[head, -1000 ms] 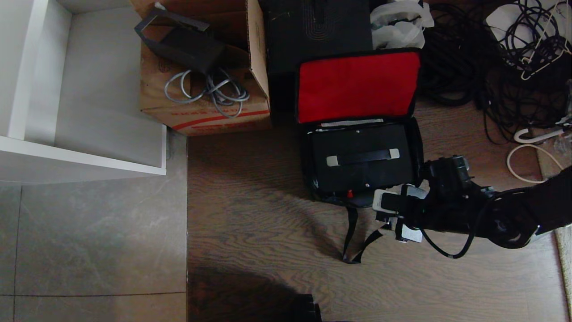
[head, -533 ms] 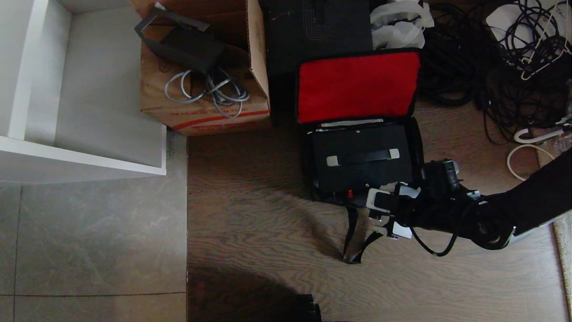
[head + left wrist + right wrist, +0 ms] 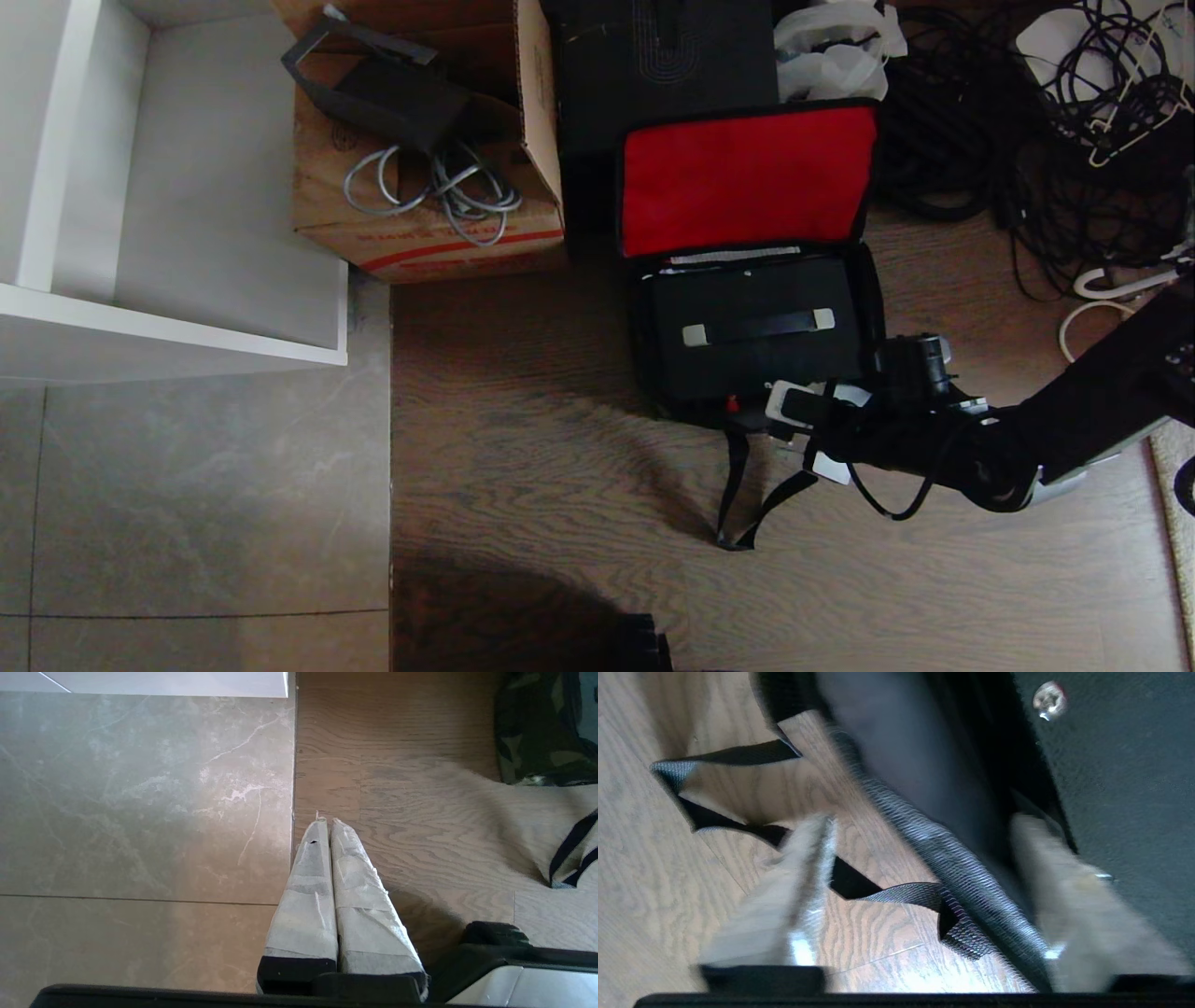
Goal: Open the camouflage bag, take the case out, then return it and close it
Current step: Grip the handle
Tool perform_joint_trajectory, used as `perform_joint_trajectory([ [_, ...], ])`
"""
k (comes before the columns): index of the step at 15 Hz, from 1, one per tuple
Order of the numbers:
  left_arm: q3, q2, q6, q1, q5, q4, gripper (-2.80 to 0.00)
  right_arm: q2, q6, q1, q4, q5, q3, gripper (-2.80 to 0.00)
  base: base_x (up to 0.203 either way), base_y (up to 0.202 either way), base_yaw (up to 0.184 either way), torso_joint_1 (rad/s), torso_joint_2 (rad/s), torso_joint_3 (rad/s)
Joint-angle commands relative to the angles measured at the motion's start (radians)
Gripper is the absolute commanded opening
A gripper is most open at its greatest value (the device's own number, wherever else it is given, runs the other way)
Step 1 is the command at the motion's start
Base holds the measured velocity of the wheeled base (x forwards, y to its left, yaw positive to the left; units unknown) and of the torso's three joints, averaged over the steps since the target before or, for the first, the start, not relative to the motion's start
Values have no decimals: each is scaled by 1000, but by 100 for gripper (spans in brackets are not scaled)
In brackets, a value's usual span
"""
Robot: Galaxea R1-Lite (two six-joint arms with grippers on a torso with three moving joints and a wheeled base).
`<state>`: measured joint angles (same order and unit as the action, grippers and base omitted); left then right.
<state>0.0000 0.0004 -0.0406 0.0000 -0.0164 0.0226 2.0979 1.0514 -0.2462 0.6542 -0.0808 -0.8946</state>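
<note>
Red lining shows on the raised flap of the bag [image 3: 747, 182], which sits open on the wood floor [image 3: 560, 485]. The case [image 3: 756, 327] lies inside it, handle [image 3: 756, 328] facing up, a red knob [image 3: 733, 404] at its near edge. The bag's strap [image 3: 738, 485] trails loose on the floor in front.

Right tool [image 3: 794, 425] is at the bag's near front corner. In the right wrist view its jaws stand apart, straddling the bag's front rim [image 3: 952, 868]: one finger [image 3: 784, 905] is outside over the floor and strap, the other [image 3: 1069, 891] is inside against the case's black side. The fingers are blurred; whether either pad presses the fabric cannot be told. Nothing is lifted.

Left tool [image 3: 332, 891] hangs over the seam between grey tile [image 3: 140, 812] and wood, fingers pressed together, empty, well apart from the bag.

A cardboard box [image 3: 420, 224] holding grey cable stands left of the bag; a taller black box [image 3: 663, 65] stands behind it.
</note>
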Motion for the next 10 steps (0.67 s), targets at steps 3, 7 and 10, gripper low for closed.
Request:
perform_joint_trajectory([
  [3,11,0,-1,0,0,0,-280,4,-11,-1,-2,0,30,-280,0,0,0,0,0,0],
  [7,11,0,-1,0,0,0,-280,-37,-103,-40,-16,5,64,-280,0,0,0,0,0,0],
  [10,12,0,-1,-1,0,0,-280,-74,-381,-168,-72,49,85,-280,0,0,0,0,0,0],
])
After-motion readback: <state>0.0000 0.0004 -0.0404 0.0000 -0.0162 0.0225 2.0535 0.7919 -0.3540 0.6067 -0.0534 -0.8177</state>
